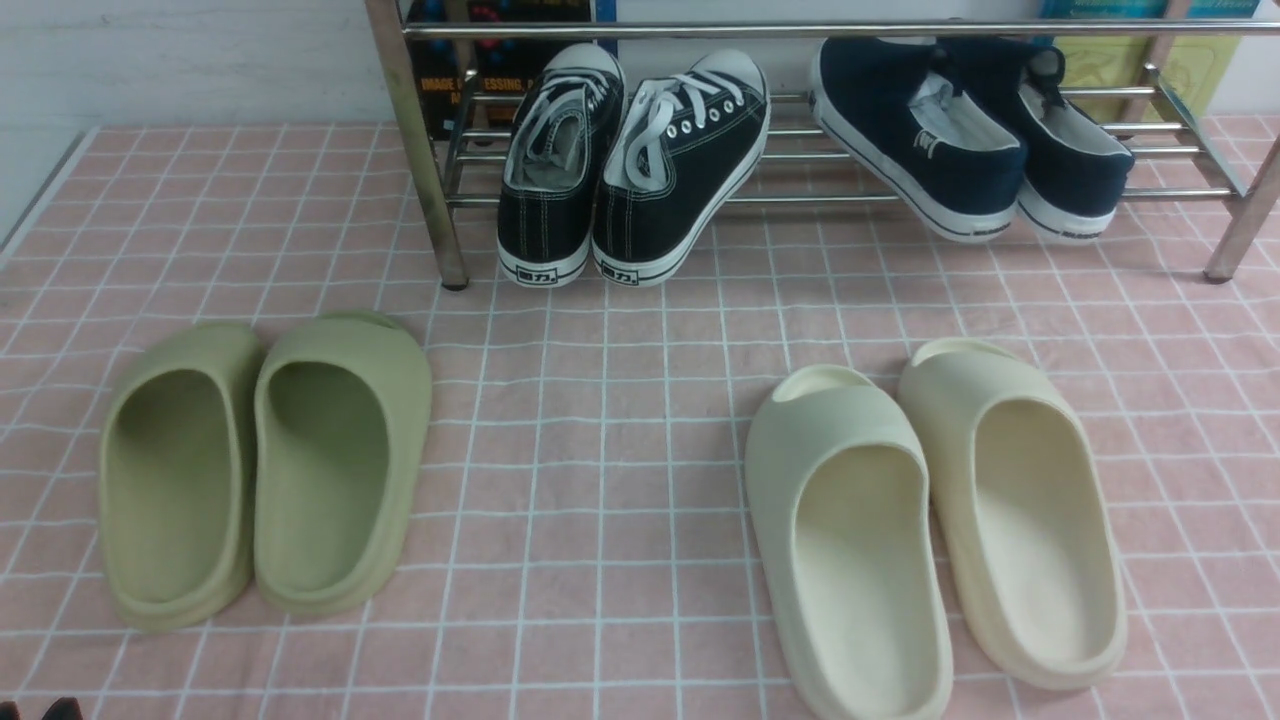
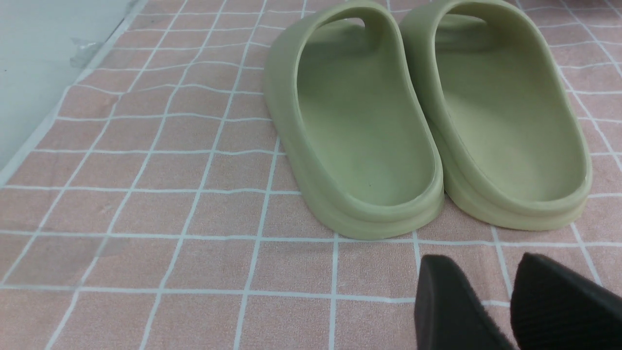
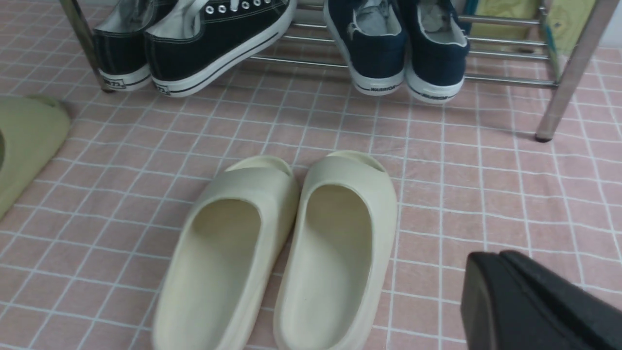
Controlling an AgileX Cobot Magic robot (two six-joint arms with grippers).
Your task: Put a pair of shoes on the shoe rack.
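Observation:
The two navy slip-on shoes lie tilted on the low bars of the chrome shoe rack, heels hanging over its front edge toward me. They also show in the right wrist view, with the rack's leg beside them. My left gripper is slightly open and empty, low over the cloth just behind the heels of the green slides. My right gripper is shut and empty, high over the cloth beside the cream slides, well short of the rack.
Two black lace-up sneakers rest on the rack's left part. Olive-green slides sit front left, cream slides front right, all on a pink checked cloth. A pale wall edge borders the left side.

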